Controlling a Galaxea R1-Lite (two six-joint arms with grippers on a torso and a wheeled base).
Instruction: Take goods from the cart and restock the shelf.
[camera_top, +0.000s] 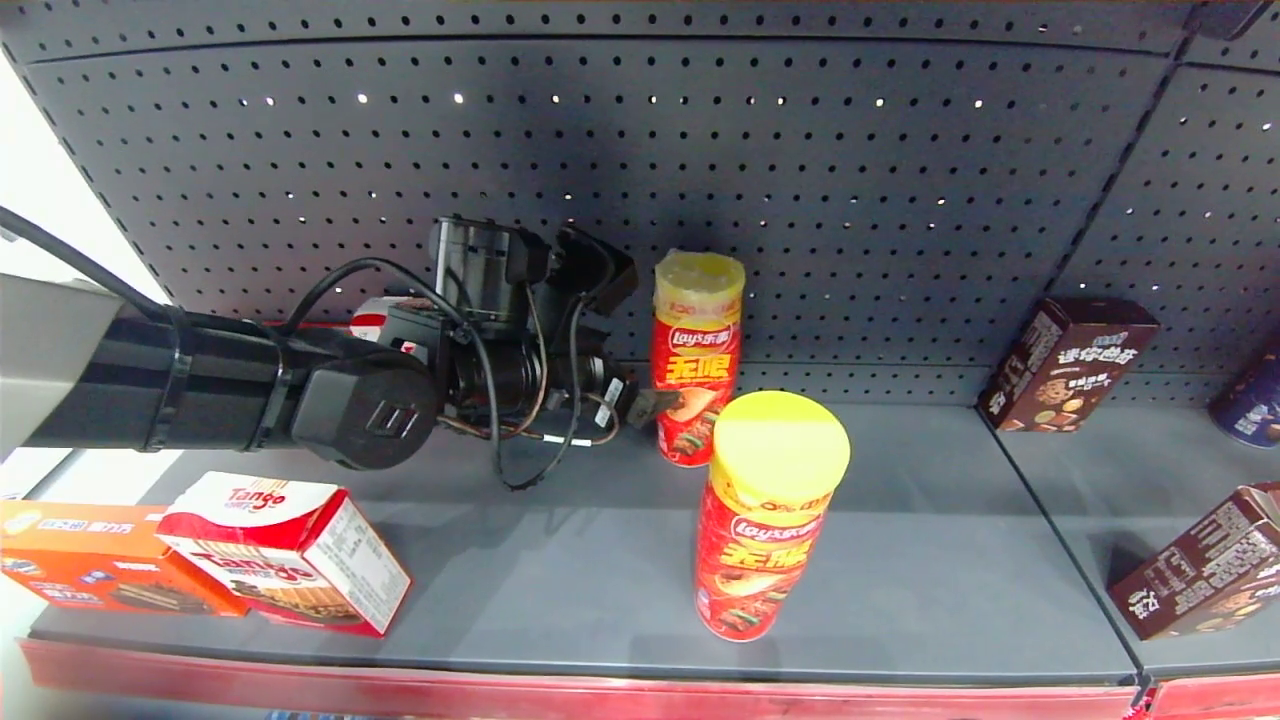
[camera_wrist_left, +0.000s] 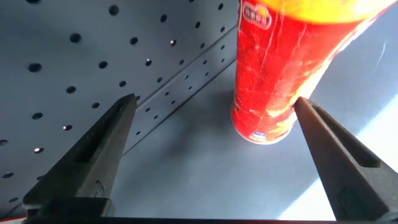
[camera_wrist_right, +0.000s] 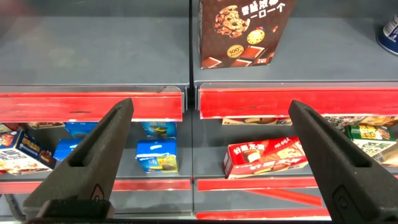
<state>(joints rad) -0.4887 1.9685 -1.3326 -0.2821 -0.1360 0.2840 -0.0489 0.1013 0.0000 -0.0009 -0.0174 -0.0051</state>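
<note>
Chip can (camera_top: 696, 372) just beyond spread left gripper (camera_wrist_left: 214, 101)

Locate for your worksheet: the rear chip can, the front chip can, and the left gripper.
rear chip can (camera_top: 702, 360), head view, middle of its red body.
front chip can (camera_top: 757, 560), head view, middle of its red body.
left gripper (camera_wrist_left: 214, 102), left wrist view, midway between its fingertips.

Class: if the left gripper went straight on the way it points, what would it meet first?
Probably the rear chip can, upright near the pegboard; it stands just ahead of the left gripper, whose jaws are open. Exact gap unclear.
</note>
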